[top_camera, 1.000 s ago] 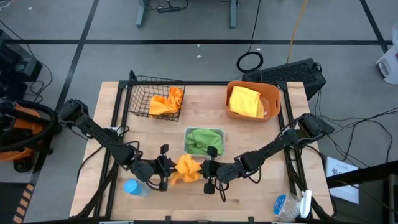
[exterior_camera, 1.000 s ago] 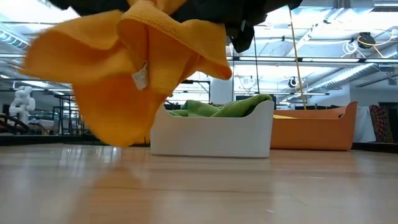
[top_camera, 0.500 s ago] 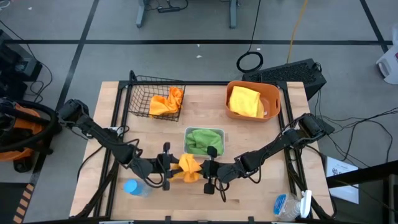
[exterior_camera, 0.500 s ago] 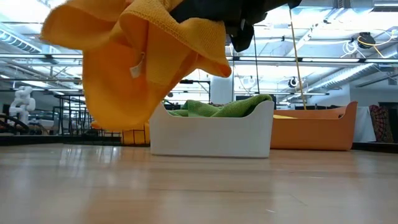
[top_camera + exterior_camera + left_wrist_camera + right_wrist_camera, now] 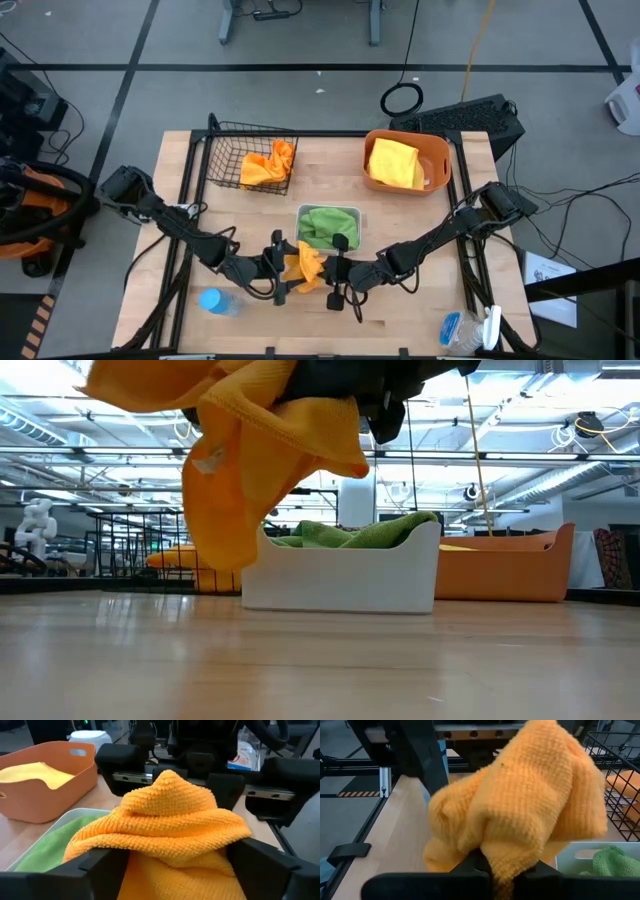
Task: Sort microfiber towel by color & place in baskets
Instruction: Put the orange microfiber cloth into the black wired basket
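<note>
An orange towel [image 5: 305, 268] hangs bunched above the table's near middle, between my two grippers. My right gripper [image 5: 330, 272] is shut on it from the table's right side. My left gripper [image 5: 282, 270] stands open at the towel's left side, its fingers [image 5: 95, 867] on either side of the bunched cloth [image 5: 175, 820]. Behind them, a green towel [image 5: 325, 226] lies in the white tray [image 5: 352, 212]. Another orange towel [image 5: 268, 163] lies in the black wire basket [image 5: 225, 150]. A yellow towel [image 5: 394, 162] lies in the orange tub [image 5: 440, 150]. My right gripper pinches a bunched fold of the orange towel [image 5: 502, 852] between its two fingers, coming about level from the table's right. The towel billows over the fingers and hangs below them, slack and clear of the table [image 5: 230, 510]. My left gripper has the cloth filling the gap between its open fingers; I cannot tell whether they touch it.
A blue-capped bottle [image 5: 214, 300] lies at the near left beside my left arm. Another bottle [image 5: 462, 330] lies at the near right corner. The white tray stands right behind the held towel. Bare wood shows along the near edge.
My left gripper has opened, let go of the orange towel and moved toward the table's right, closer to my right gripper. The towel's left part, earlier held out sideways, has risen and bunched up. The towel now hangs from my right gripper alone.
</note>
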